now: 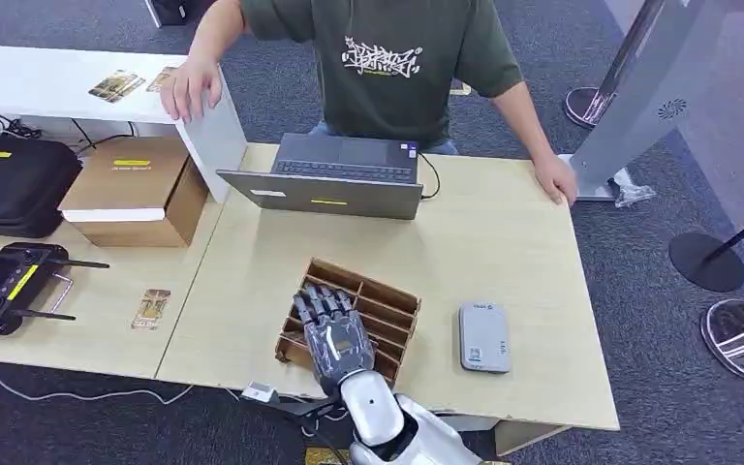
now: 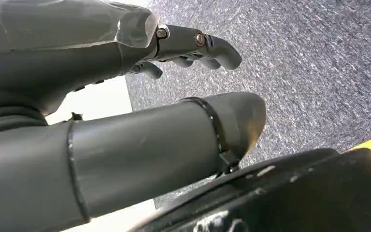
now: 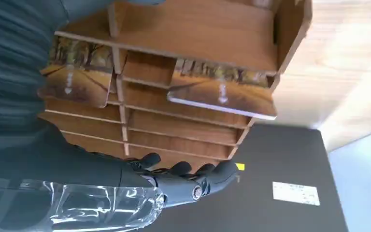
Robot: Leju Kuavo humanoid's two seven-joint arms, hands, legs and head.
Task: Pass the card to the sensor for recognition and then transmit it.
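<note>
The right hand (image 1: 332, 334) hangs over the wooden rack (image 1: 387, 308), its fingers (image 3: 193, 173) spread and holding nothing. In the right wrist view two cards sit in the rack's slots: one card (image 3: 222, 94) lies just under the fingers, the second card (image 3: 75, 79) a compartment over, nearer the palm.

The likeliest slip is a bad pinch. The cards lean flat against thin dividers, so fingers coming down may catch a divider instead of a card edge, or drag the light rack across the worktop (image 1: 504, 232). Closing across both compartments could also lift the wrong card, or two. The sensor (image 1: 484, 336), a grey slab well off to the thumb-away side, lies flat; a card gripped askew may not read there.

The left hand (image 2: 188, 46) hangs over carpet, fingers loosely curled, nothing in them.

The worktop is pale wood, smooth, so things slide easily. Past the fingertips stands a laptop (image 1: 334, 179) with a person (image 1: 387, 68) behind it, one hand (image 1: 554, 179) resting on the worktop edge. Grey carpet surrounds the desks.
</note>
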